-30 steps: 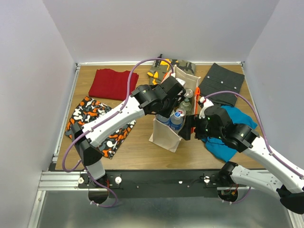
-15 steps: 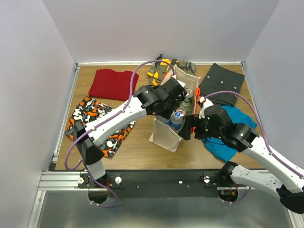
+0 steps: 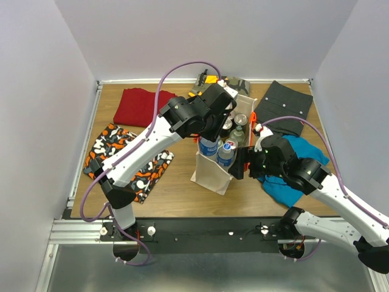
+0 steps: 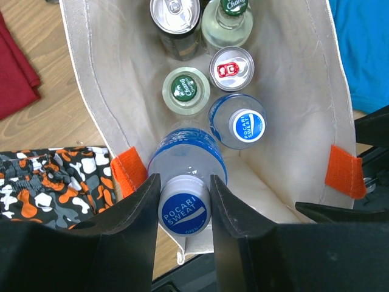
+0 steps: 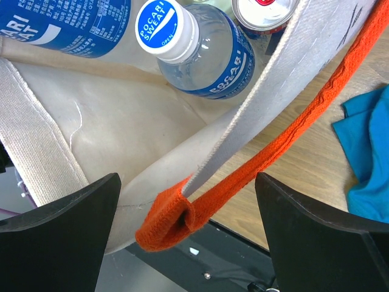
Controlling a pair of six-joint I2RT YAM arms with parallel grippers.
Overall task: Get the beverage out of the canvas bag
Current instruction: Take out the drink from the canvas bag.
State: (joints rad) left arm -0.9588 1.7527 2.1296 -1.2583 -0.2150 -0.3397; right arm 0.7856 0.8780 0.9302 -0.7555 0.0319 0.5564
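Note:
The beige canvas bag (image 3: 213, 175) stands upright mid-table with several drinks inside. My left gripper (image 4: 184, 182) is shut on the white-and-blue cap of a Pocari Sweat bottle (image 4: 185, 161), the beverage, which is raised above the other drinks at the bag's left wall (image 3: 208, 146). A second Pocari bottle (image 4: 242, 125), several cans (image 4: 231, 68) and green-capped bottles (image 4: 186, 90) stand in the bag. My right gripper (image 5: 187, 182) is open, its fingers either side of the bag's right rim and orange handle (image 5: 292, 140) without pinching them.
Folded clothes lie around the bag: red (image 3: 143, 106) at back left, an orange-patterned one (image 3: 121, 158) at left, blue (image 3: 292, 182) under my right arm, dark grey (image 3: 282, 106) at back right, camouflage (image 3: 234, 82) behind the bag.
My left gripper has risen with the Pocari bottle, so more of the bottle stands above the bag's opening. The right arm has stayed still.

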